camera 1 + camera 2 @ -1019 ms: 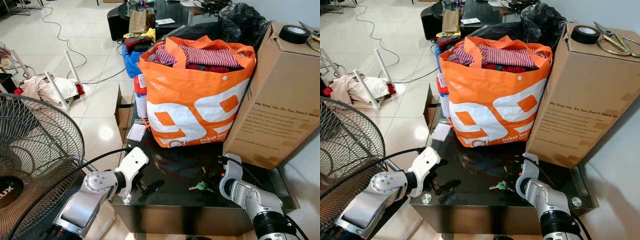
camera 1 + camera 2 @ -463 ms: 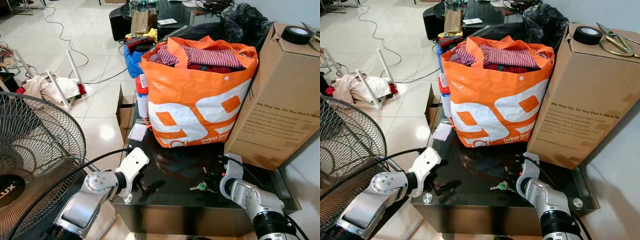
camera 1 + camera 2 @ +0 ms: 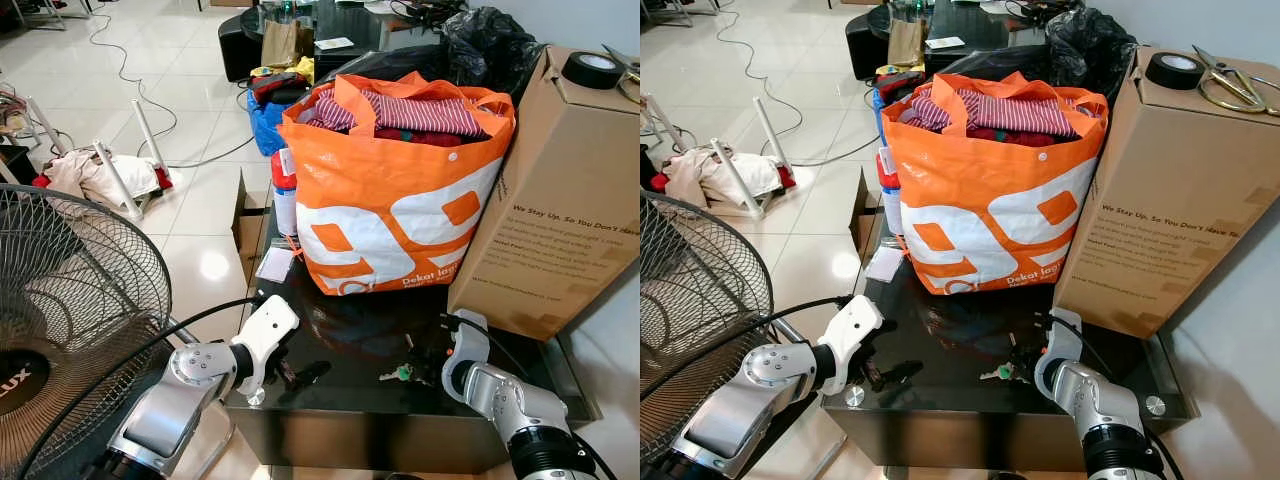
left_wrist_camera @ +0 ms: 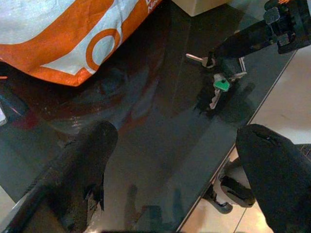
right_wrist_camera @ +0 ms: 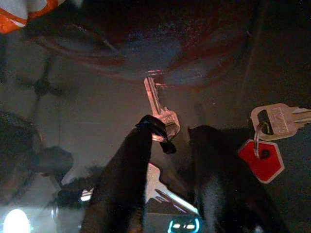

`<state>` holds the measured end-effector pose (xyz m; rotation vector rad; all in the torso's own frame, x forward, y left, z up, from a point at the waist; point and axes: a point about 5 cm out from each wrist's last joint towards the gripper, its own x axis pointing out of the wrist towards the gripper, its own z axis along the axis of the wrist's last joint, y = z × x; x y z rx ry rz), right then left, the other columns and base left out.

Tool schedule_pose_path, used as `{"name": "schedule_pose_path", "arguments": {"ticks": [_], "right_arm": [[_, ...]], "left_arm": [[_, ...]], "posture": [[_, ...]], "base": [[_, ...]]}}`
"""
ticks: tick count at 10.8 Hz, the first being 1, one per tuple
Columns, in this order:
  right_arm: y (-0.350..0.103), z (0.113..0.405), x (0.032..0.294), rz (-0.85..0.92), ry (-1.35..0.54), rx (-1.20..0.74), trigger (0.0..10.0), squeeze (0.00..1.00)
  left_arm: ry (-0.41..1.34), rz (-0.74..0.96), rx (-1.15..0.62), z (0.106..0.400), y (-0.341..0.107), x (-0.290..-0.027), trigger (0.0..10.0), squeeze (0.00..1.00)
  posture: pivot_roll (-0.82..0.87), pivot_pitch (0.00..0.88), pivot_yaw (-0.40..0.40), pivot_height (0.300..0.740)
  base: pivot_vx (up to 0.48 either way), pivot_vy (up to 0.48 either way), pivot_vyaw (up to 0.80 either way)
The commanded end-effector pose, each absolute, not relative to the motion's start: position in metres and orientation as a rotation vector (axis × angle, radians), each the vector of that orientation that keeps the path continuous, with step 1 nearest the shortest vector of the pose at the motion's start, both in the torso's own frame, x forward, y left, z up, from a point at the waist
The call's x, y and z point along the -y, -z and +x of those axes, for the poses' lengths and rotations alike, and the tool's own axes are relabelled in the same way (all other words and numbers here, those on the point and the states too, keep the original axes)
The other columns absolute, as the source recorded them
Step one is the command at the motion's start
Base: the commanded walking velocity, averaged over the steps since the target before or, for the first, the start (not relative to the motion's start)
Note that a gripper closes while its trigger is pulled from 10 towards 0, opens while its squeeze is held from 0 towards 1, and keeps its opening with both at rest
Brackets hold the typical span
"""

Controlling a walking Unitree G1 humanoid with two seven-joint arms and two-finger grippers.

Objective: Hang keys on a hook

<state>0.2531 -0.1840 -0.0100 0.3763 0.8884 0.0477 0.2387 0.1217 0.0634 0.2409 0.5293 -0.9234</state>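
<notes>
The keys (image 4: 218,77) lay flat on the black glass counter (image 3: 350,400), near its front edge at about five o'clock from the orange bag (image 3: 390,190), one of them with a green head and another with a red tag. The right pincer (image 5: 170,138) was down at the bunch, its two black fingers (image 5: 126,179) a little apart, with their tips on either side of a silver key; whether they actually gripped it could not be told. The left pincer (image 4: 170,160) hovered low over the counter's front left corner, at about nine o'clock from the keys and well apart from them, its fingers spread wide with nothing between them. The orange bag stood at the counter's middle, stuffed with striped and red clothes. A tall cardboard box (image 3: 550,200) stood just beside it at three o'clock, with a roll of black tape (image 3: 588,68) on top. A standing fan (image 3: 60,330) stood on the floor at nine o'clock from the left arm.
</notes>
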Motion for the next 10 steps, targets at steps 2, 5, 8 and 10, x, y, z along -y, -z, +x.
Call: {"name": "schedule_pose_path", "arguments": {"ticks": [2, 5, 8, 10], "right_arm": [[0.009, 0.255, 0.183, 0.383, -0.032, -0.888, 10.0, 0.00], [0.011, 0.258, 0.175, 0.411, -0.035, -0.885, 10.0, 0.00], [0.012, 0.258, 0.174, 0.411, -0.033, -0.886, 10.0, 0.00], [0.015, 0.260, 0.173, 0.391, -0.006, -0.887, 10.0, 0.00]], "left_arm": [[0.932, 0.259, -0.518, 0.242, -0.066, -0.121, 10.0, 0.00], [0.933, 0.261, -0.518, 0.242, -0.066, -0.121, 10.0, 0.00], [0.932, 0.260, -0.519, 0.242, -0.066, -0.121, 10.0, 0.00], [0.936, 0.261, -0.519, 0.242, -0.066, -0.121, 10.0, 0.00]], "posture": [[-0.09, 0.000, 0.022, 0.740], [-0.08, 0.000, 0.020, 0.740], [-0.08, 0.000, 0.020, 0.740], [-0.09, 0.000, 0.023, 0.740]], "base": [[0.000, 0.000, 0.00], [0.000, 0.000, 0.00], [0.000, 0.000, 0.00], [0.000, 0.000, 0.00]]}}
